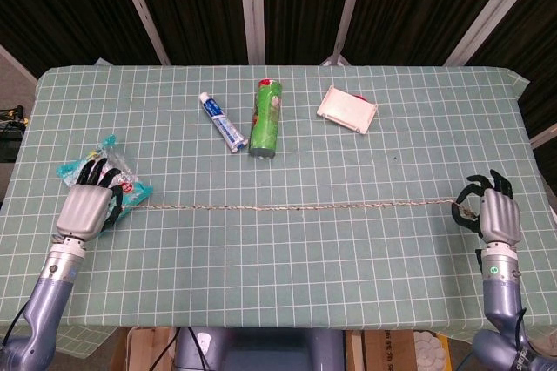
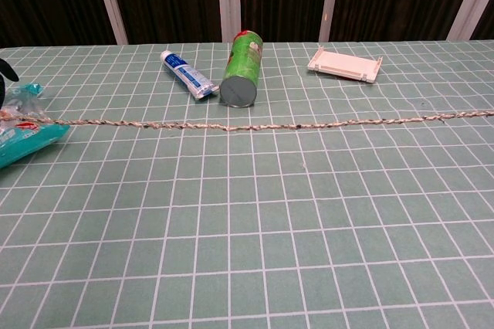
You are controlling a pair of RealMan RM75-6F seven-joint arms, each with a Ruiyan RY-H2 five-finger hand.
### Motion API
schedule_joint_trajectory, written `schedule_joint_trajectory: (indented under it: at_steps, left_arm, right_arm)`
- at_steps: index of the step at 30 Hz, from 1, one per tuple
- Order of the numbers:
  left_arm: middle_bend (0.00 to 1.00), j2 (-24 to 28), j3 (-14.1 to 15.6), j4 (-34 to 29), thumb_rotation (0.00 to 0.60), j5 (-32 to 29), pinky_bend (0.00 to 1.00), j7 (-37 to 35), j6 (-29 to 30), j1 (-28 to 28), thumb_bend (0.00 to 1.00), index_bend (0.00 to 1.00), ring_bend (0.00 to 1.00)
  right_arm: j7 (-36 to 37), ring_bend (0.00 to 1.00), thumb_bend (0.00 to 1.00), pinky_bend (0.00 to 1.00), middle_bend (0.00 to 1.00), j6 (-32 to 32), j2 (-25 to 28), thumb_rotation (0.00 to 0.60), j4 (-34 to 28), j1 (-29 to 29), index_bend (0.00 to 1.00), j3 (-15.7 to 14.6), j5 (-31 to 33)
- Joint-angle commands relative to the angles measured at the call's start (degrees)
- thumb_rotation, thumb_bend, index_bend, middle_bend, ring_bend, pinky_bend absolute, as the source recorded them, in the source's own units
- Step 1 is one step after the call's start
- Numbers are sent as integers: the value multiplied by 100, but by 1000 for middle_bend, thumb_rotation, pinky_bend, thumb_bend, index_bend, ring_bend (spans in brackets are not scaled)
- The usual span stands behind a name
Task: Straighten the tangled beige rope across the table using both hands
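Note:
The beige rope [image 1: 296,207] runs in a nearly straight line across the table, from my left hand [image 1: 87,207] to my right hand [image 1: 494,216]. In the chest view the rope [image 2: 255,125] lies low over the green grid cloth and spans the whole width of the frame. My left hand holds the left end with its fingers curled, just over a teal snack bag [image 1: 96,172]. The right end sits in the curled fingers of my right hand near the table's right edge. A dark fingertip shows at the chest view's left edge.
Behind the rope lie a toothpaste tube [image 1: 223,123], a green can [image 1: 266,118] on its side and a white tray [image 1: 347,110]. The can [image 2: 240,70] lies just beyond the rope. The checked cloth [image 1: 287,275] reaches the near edge.

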Motion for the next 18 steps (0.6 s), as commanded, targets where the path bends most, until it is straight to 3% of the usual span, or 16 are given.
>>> schedule_joint_trajectory:
  at_steps: [1, 14, 16, 18]
  left_arm:
    - [186, -107, 3, 35, 600, -34, 0, 113, -65, -49, 551, 679, 0]
    - [174, -457, 31, 11, 600, -332, 0, 829, -297, -237, 549, 678, 0]
    - [152, -460, 41, -31, 600, -395, 0, 944, -326, -259, 515, 650, 0]
    - [118, -447, 44, -78, 600, -435, 0, 1004, -344, -274, 450, 580, 0]
  right_arm:
    - [-38, 0, 458, 0, 280, -33, -34, 600, 56, 5, 649, -29, -9]
    - [-230, 0, 458, 0, 280, -192, -130, 600, 292, 16, 640, -75, 90]
    - [-273, 0, 458, 0, 265, -216, -116, 600, 289, 18, 555, -90, 85]
    - [-336, 0, 458, 0, 186, -254, -96, 600, 286, 20, 369, -121, 85]
